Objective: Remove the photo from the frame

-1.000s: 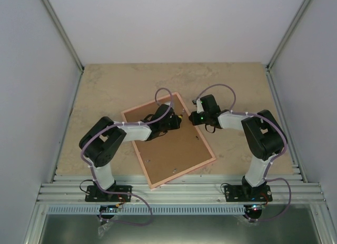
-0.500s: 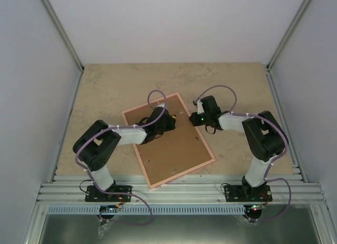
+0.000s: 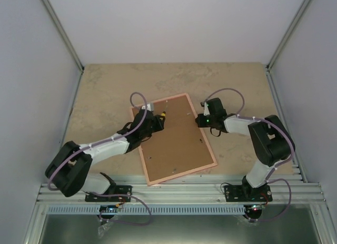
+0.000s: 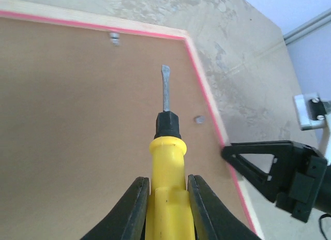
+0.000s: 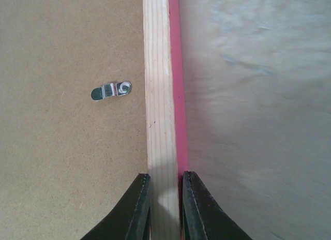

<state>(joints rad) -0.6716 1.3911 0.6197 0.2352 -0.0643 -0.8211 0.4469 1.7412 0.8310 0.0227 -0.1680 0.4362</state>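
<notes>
Frame (image 3: 183, 174), thin and pink-edged, lies face down near the middle of the table (image 3: 105, 86), turned a little so that its long sides run slantwise from near to far. Its brown backing board (image 3: 176, 144) faces up and covers the whole opening, so the photo is hidden beneath it and cannot be seen in any view.

From the left, the left gripper (image 4: 168, 188) reaches over the far left part of the board. Its fingers are closed tight on the yellow handle of a screwdriver (image 3: 161, 116). The flat metal blade points toward the far right corner of the frame and hangs over bare board. Whether the tip touches the board cannot be told. In the left wrist view a small metal clip (image 4: 115, 39) sits just inside the far rail, and another one lies just inside the right rail, to the right of the blade.

On the right, the right gripper (image 5: 164, 179) is clamped on the frame's right rail, one finger on the board side and one on the pink outer side. Just left of that rail a silver turn clip (image 5: 111, 90) lies flat on the board, its tab pointing away from the rail.
</notes>
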